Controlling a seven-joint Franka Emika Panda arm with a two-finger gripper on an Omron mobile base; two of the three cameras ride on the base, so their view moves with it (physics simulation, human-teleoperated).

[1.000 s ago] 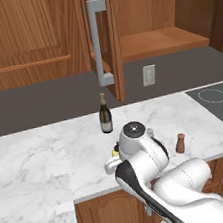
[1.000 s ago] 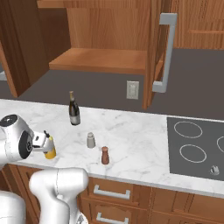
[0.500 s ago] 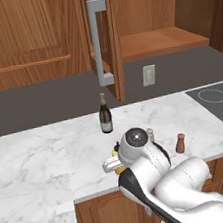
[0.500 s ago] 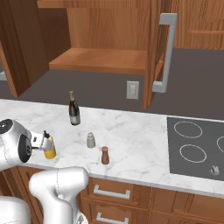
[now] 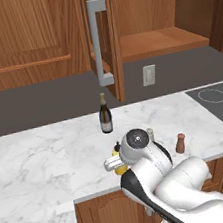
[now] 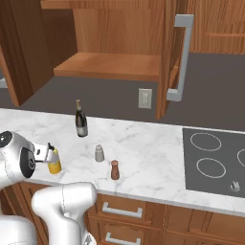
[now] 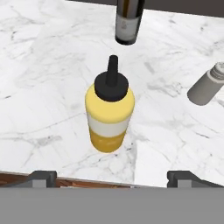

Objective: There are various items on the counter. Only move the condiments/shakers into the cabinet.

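Left base view: the arm is bent low over the front edge of the counter (image 5: 35, 160), and the yellow squeeze bottle (image 5: 119, 159) peeks out just beside the wrist. The wine bottle (image 5: 104, 115) stands farther back, the brown shaker (image 5: 180, 143) off to the right. The cabinet (image 5: 163, 40) is open above, shelf bare, long bar handle (image 5: 99, 42) on its door.

Right base view: same bottle (image 6: 54, 162) near the counter's front edge, right next to the hand. The grey shaker (image 6: 99, 153) and brown shaker (image 6: 115, 170) stand close together, well apart from it. The wine bottle (image 6: 81, 120) is behind them.

Hand view: looking down on the yellow bottle (image 7: 109, 116), upright, black pointed cap toward the camera. The gripper (image 7: 111, 177) is spread wide, one tip on each side, nothing touching yet. The grey shaker (image 7: 208, 85) sits at the right edge.

Step, my guess: lining up on the first condiment, all three still on the counter.

Next move: probably drop lower so the fingers (image 7: 41, 177) straddle the body under the cap, then squeeze. It's a round bottle, so I'd go for the middle.
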